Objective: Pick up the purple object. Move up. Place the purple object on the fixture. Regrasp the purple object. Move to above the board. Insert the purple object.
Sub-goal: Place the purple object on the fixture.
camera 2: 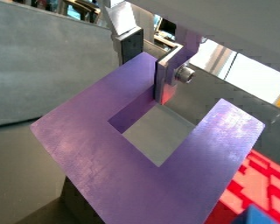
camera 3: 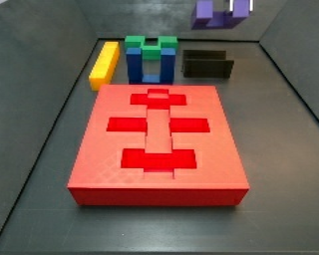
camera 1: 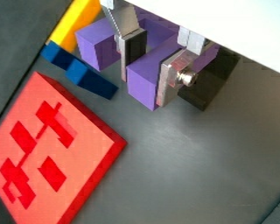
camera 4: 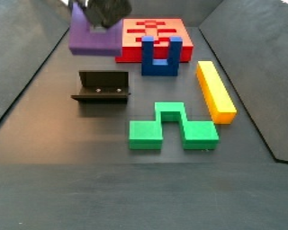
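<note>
Between the claw's [camera 1: 156, 59] silver plates, clamped on one prong, the matte purple U-shaped block [camera 1: 147, 83] hangs lifted off the floor. Below it the dark stepped fixture [camera 4: 101, 89] stands empty. Farther off, large flat red board [camera 3: 159, 139] unfilled. Pick and lift look done; placing, regrasp, insertion left.

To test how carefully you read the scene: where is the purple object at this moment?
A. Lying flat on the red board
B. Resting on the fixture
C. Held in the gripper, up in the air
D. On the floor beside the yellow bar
C: in a side view the purple object hangs from the gripper, above the bare fixture.
</note>
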